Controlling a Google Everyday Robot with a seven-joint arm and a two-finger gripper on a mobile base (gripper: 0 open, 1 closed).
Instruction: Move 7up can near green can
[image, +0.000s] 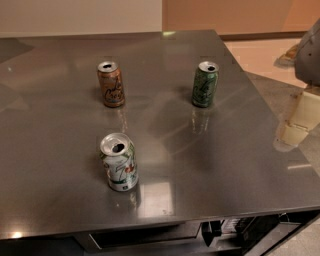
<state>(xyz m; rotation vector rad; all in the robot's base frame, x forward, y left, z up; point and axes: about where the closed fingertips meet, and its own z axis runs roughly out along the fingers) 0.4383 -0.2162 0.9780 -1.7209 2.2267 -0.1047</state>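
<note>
Plainly the move turns on one thing: the 7up can (120, 165) stands far across the counter (60, 150) from my jaws, toward the left of the view and close to the near edge. My jaws hang at the right margin, beyond the counter's right side, at the pale blocky end of my arm (300, 117). They are spread wide open. They hold nothing that I can see. The 7up can is upright, its long axis vertical, so I judge a level approach from the side, closing across its round wall, to be the natural grip. The green can (205, 85) is also upright. It sits farther back and to the right, well apart from the 7up can and nearer to my jaws. I would have to reach past it without brushing it, then carry the 7up can back and rightward. An orange-brown can (111, 85) stands at the back left, level with the green one. All three are thin metal cylinders with silver tops and opened mouths, so they are probably light and easy to tip. The counter is smooth, grey and glossy and throws back soft reflections, and I judge that a can would slide on it readily.
</note>
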